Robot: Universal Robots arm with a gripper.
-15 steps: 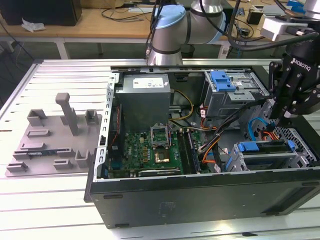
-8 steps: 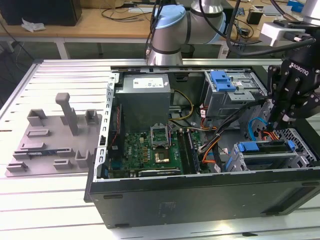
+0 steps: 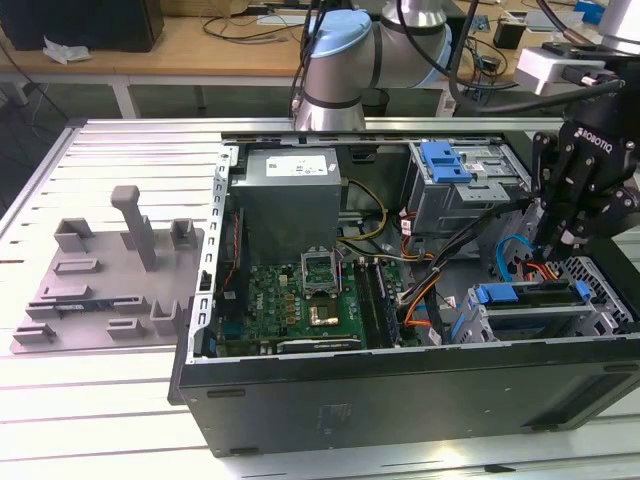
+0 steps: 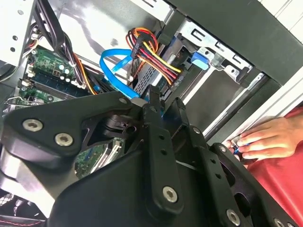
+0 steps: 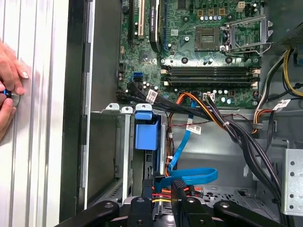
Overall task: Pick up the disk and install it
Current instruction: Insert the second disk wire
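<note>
The gripper point(image 3: 560, 243) hangs inside the open computer case point(image 3: 400, 385). Its fingers point(image 5: 176, 191) are nearly closed and hold nothing. Just below it the disk point(image 3: 530, 297) sits on edge in its metal cage point(image 3: 598, 312) (the blue frame point(image 5: 147, 133) helps it slide in). A hand point(image 4: 265, 139) rests outside the case.

The hand point(image 3: 562, 243) hangs inside the open computer case point(image 3: 400, 390), above the drive cage point(image 3: 545, 312). Bundled cables point(image 5: 222, 125) and a looped blue cable point(image 5: 189, 176) crowd the gap beside it. A person's hand point(image 4: 265, 139) is over the table beside the case.
</note>
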